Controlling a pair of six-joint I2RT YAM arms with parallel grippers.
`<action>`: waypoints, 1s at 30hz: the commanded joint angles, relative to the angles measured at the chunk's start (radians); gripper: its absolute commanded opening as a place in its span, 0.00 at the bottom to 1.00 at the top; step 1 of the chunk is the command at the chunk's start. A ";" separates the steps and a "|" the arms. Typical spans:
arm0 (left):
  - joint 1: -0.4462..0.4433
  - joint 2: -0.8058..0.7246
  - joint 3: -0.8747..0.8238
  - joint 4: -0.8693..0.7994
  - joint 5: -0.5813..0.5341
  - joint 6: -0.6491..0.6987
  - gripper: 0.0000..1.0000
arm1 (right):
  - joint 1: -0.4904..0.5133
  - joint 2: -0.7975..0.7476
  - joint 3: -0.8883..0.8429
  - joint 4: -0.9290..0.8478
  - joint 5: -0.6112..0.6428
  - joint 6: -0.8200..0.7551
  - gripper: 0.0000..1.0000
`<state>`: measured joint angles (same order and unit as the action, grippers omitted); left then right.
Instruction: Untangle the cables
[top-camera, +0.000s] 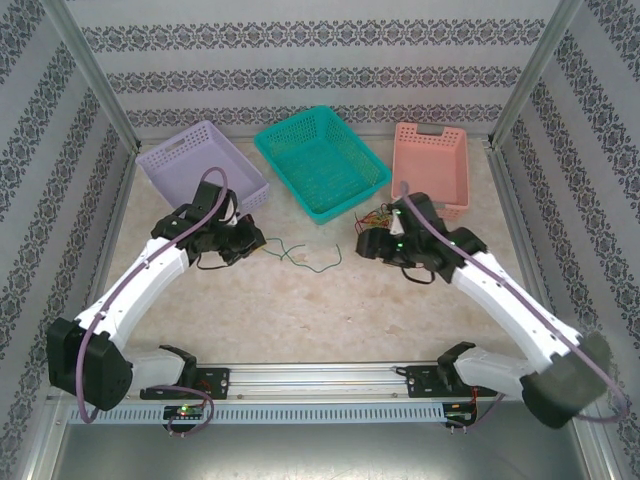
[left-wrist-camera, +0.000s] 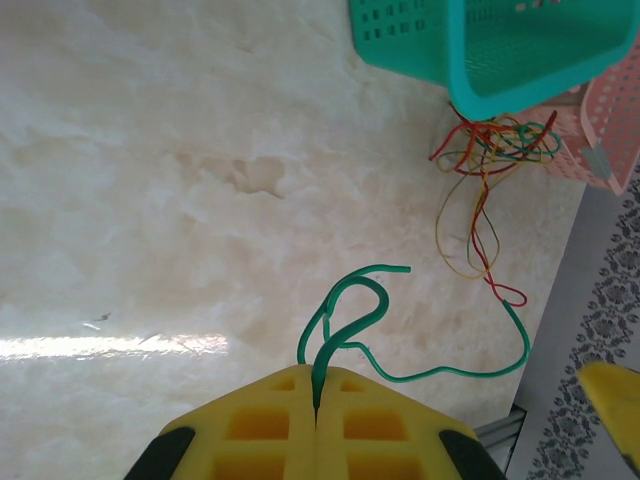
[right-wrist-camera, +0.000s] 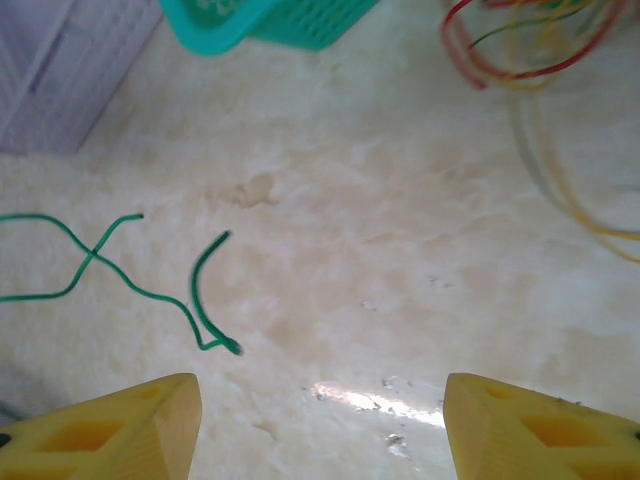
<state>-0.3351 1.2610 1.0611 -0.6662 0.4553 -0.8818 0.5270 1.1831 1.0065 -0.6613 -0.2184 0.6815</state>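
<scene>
The left tool (left-wrist-camera: 316, 405) is closed, pinching a green cable (left-wrist-camera: 320, 365) right at its tips. From the pinch the wire curls ahead of the tool in a loose loop and trails off to its right across the table (left-wrist-camera: 150, 200). The right tool (right-wrist-camera: 320, 400) stands open with nothing between its pads. The knot (right-wrist-camera: 520, 45) of red, yellow and green cables lies ahead of it and to its right, near the teal basket (right-wrist-camera: 260, 20). These wires look nearly weightless, thin and limp, yet springy enough to hold a curl, so a pull on one strand will likely drag the whole knot along. The better hold, I judge, is a free end or an outer loop, pinched squarely at the tool's tips, since so fine a wire slips out of a loose grip
</scene>
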 joint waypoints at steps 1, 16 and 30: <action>-0.020 0.014 0.035 0.052 0.031 0.029 0.00 | 0.045 0.096 0.061 0.062 -0.050 0.024 0.64; -0.043 0.017 0.027 0.088 0.085 0.036 0.00 | 0.021 0.209 0.128 0.006 0.070 -0.032 0.00; -0.101 0.035 0.077 -0.051 0.262 0.229 0.00 | -0.220 0.266 0.319 -0.005 0.030 -0.168 0.00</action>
<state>-0.4004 1.2827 1.1080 -0.6086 0.6899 -0.7677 0.3237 1.4429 1.2385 -0.6674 -0.1585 0.5423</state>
